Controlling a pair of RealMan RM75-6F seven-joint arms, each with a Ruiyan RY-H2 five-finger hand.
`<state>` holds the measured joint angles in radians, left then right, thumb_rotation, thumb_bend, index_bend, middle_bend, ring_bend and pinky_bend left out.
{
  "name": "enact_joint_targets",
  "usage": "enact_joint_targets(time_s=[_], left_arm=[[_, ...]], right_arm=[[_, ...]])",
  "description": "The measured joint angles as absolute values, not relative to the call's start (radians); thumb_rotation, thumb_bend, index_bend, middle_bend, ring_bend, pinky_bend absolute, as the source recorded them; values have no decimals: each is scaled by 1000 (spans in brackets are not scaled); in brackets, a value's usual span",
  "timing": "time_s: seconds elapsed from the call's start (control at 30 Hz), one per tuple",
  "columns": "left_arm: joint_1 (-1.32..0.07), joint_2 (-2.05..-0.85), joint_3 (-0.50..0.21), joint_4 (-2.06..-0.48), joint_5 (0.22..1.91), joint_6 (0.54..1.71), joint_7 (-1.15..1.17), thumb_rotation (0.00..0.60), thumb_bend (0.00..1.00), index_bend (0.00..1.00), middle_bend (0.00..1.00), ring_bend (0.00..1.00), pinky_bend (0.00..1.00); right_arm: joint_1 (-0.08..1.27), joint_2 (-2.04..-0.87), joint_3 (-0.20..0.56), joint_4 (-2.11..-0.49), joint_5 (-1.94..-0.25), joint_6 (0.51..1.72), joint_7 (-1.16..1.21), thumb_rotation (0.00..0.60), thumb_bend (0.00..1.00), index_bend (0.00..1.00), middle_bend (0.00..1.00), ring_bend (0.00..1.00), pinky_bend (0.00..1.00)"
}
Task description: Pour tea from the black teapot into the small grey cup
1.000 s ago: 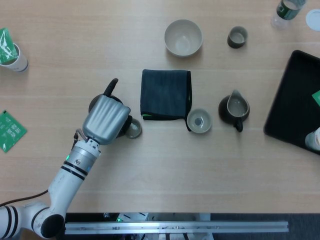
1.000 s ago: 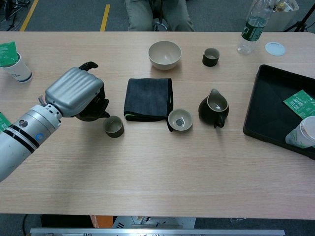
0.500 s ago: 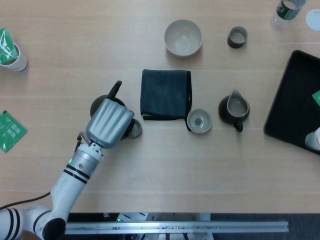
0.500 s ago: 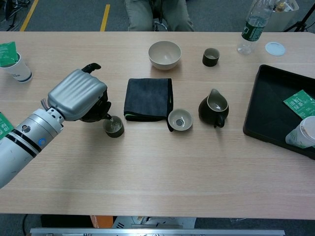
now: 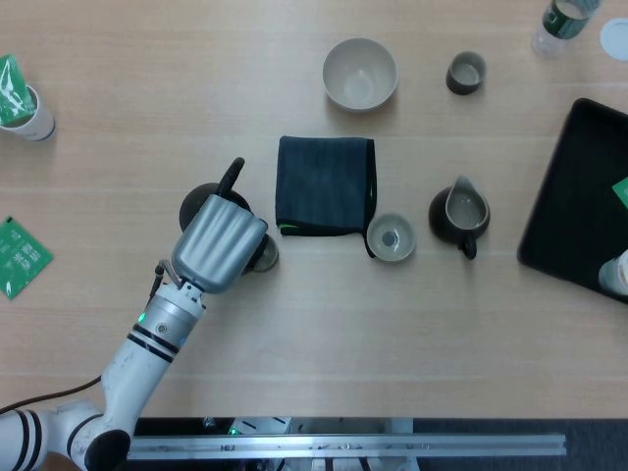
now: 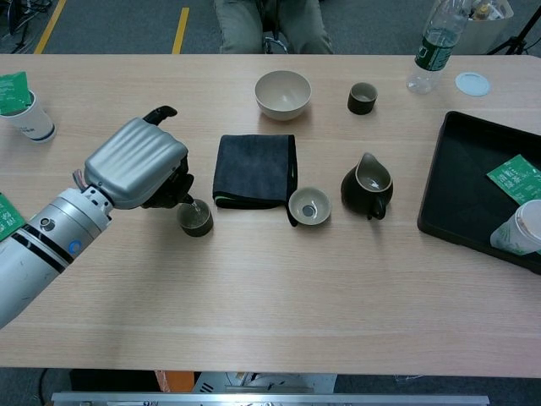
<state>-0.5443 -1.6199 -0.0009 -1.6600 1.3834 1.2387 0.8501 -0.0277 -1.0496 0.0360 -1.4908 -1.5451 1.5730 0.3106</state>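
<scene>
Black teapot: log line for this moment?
phase: pouring | left hand holds black teapot, tilted | spout over small grey cup | right hand not in view

Wood table (image 6: pixel 279 288) w/ cloth (image 6: pixel 254 167), bowl (image 6: pixel 282 93), tray (image 6: pixel 469 190).

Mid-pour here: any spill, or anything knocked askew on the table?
Nothing stands out. The left hand tips the black teapot over the small grey cup, and the wood around the cup shows no puddle. The folded cloth lies flat beside it.
</scene>
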Motion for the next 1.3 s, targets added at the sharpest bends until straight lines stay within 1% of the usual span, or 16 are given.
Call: enact_joint_targets(time_s=[0.67,1.3], left_arm=[[-539,-1621,-16,-1649,1390,1220,837,542,559,932,1000,872,131],[-548,-1584,-49,-1643,1360,1172,681,541,559,929,1000,872,131]], right_arm=[[-26,-1053,37,-1489,-1543,1569,309,600,111,316,347,224,286],[-24,-1051,40,-1508,-1536,1561,284,600,110,316,347,225,286]])
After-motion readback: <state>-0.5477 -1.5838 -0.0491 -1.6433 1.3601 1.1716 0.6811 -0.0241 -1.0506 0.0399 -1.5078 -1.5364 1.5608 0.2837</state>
